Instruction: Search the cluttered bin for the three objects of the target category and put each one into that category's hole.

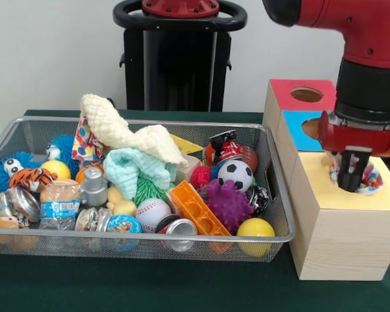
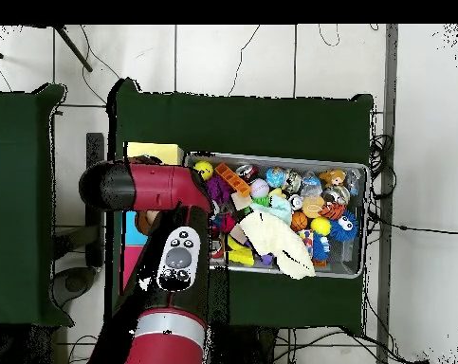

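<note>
Gripper (image 1: 353, 177) stood over yellow hole (image 1: 356, 177), fingers lowered into it; they were close together, but any hold could not be told | colourful object (image 1: 370, 178) lay in that hole, touching the fingertips | mesh bin (image 1: 278, 214) of clutter sat at 9 o'clock of the wooden box (image 1: 344, 240).
</note>
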You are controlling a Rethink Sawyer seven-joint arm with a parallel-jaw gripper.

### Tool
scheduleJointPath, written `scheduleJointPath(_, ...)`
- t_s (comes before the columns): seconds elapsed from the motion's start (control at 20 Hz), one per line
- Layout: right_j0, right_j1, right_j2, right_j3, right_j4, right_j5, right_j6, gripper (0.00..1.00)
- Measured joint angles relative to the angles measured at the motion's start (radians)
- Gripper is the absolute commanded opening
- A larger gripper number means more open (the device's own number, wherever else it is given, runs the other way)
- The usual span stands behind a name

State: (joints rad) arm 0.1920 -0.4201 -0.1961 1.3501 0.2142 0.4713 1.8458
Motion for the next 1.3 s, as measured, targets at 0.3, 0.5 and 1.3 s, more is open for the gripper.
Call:
scheduleJointPath(0.3, 0.004, 0.046, 0.005, 0.024, 0.01, -0.083, 0.0, 0.0)
scheduleJointPath(0.5, 0.005, 0.047, 0.011, 0.033, 0.024, -0.132, 0.001, 0.0)
scheduleJointPath(1.3, -0.061, -0.092, 0.065, 0.152, 0.031, -0.115, 0.001, 0.0)
